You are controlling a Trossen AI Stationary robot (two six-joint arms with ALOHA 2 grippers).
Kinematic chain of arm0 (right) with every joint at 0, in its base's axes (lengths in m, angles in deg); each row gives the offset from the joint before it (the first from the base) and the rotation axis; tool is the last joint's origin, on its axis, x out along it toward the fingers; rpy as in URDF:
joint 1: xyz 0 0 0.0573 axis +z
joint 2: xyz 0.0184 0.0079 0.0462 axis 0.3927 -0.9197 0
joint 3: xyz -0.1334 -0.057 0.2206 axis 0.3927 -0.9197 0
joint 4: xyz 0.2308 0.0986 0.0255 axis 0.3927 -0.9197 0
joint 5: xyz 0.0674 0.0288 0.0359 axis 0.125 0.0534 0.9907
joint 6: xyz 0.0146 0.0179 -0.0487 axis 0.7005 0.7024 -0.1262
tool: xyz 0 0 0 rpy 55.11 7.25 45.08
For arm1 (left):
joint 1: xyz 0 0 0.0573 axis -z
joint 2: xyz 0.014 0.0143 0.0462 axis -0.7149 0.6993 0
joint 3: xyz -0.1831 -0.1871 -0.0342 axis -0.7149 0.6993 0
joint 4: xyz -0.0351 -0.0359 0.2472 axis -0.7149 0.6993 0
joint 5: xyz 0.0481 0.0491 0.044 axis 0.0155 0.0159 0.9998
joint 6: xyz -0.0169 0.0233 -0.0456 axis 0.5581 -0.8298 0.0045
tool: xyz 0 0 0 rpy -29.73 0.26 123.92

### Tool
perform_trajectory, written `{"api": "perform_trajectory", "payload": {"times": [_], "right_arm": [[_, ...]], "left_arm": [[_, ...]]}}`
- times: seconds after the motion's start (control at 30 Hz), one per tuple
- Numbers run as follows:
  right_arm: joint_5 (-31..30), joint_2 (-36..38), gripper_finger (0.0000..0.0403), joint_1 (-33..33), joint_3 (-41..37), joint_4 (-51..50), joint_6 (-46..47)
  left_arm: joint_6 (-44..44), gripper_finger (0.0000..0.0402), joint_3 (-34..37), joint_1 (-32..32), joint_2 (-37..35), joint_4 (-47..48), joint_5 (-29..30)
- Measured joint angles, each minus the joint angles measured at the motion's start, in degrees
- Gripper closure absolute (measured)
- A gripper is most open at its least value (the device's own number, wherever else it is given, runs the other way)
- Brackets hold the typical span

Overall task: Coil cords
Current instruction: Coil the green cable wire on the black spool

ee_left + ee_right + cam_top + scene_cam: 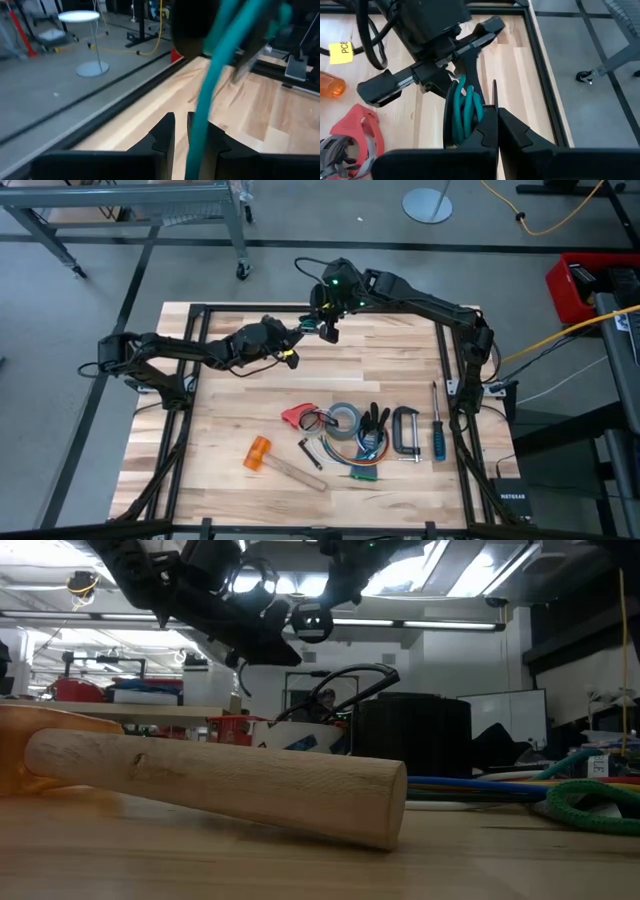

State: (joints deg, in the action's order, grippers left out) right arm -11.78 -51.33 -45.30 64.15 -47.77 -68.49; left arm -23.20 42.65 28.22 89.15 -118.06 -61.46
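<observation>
Between both grippers, teal cord (465,112) loops run lengthwise toward right gripper (496,130).

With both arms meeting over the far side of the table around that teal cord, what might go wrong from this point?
1. The teal cord is looped between the right pincer, shut on it, and the left pincer, whose fingers stand slightly apart around it; the coil may spring loose.
2. The arms are crowded, so a collision seems possible.
3. A dropped cord might land among the tools, near the roll of tape.
</observation>
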Motion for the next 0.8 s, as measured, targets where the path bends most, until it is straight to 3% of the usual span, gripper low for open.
{"api": "perform_trajectory", "payload": {"times": [0.27, 0.8], "right_arm": [[-4.4, 3.7, 0.0402, -1.2, 0.0, -3.6, 2.4], [-4.9, 12.3, 0.0402, -2.7, 0.0, -15.5, 9.9]], "left_arm": [[-5.5, 0.0354, 0.0, -0.6, -3.3, 0.0, 0.5], [-8.6, 0.0312, 0.0, -1.4, -3.5, 2.5, 0.5]]}}
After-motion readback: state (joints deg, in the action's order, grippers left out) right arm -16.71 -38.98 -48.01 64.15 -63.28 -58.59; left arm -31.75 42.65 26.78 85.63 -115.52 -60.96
